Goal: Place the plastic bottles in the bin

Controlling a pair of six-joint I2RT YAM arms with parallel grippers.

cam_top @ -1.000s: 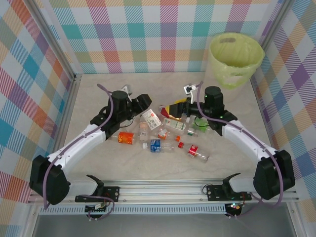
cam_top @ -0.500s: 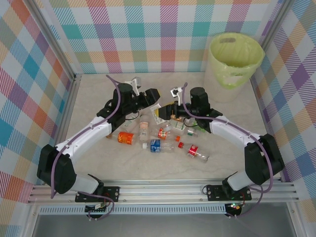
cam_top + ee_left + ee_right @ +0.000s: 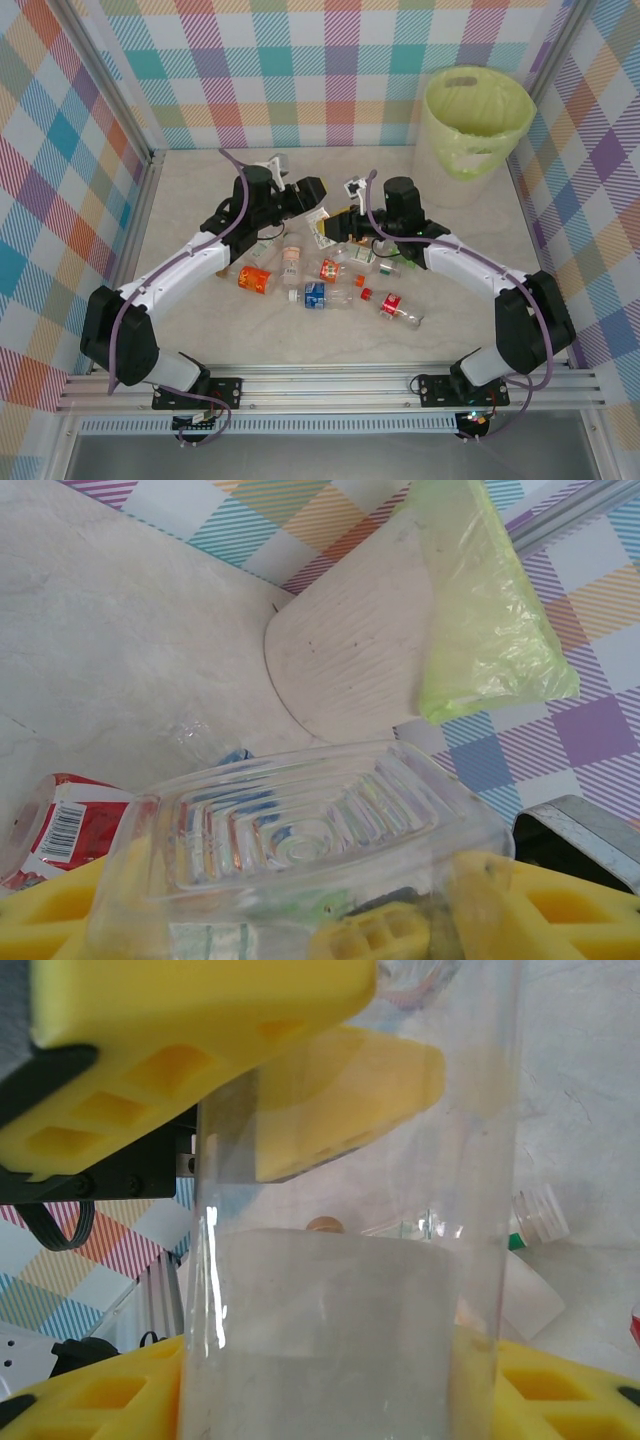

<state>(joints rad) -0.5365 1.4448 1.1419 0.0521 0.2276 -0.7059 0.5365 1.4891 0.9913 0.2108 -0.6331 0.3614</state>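
Gripping one bottle (image 3: 300, 825): left pincer (image 3: 290, 912), right pincer (image 3: 335, 1385).

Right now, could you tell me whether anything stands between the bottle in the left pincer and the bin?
Nothing visible does: the left wrist view shows bare tabletop from the clear bottle to the bin. The right pincer also holds that bottle, from the bin's side.

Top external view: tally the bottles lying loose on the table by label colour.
Red- or orange-label bottles: 3
Blue-label bottle: 1
Green-marked bottles: 2
Plain clear bottle: 1
Total: 7 loose; the arms may hide more. Excluded: the held bottle, off the table.
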